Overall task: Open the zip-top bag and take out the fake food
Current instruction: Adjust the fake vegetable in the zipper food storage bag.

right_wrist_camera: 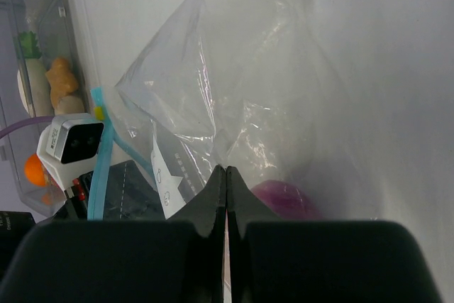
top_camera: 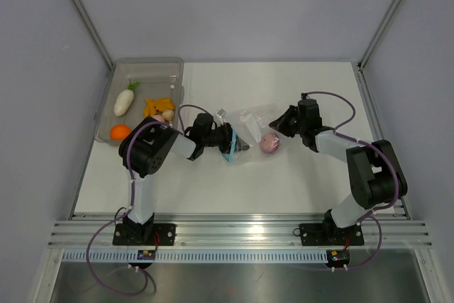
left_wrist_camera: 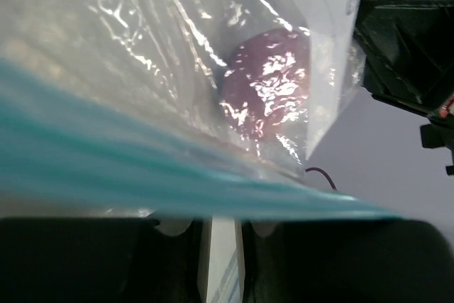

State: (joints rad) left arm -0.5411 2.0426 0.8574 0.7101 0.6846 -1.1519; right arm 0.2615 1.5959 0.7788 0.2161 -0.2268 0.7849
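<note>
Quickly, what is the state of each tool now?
Left tool: slightly open inside the zip-top bag's mouth, past its blue strip.
Right tool: closed, pinching the bag's clear film.

Bare bench lies open on the far and near sides of the bag. The left end effector and right end effector flank it closely; the tray blocks the far-left corner.

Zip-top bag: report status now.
Left gripper slightly open inside zip-top bag's mouth, past blue strip; right gripper shut on its film. Purple onion inside. Grey tray apart, not blocking.
</note>
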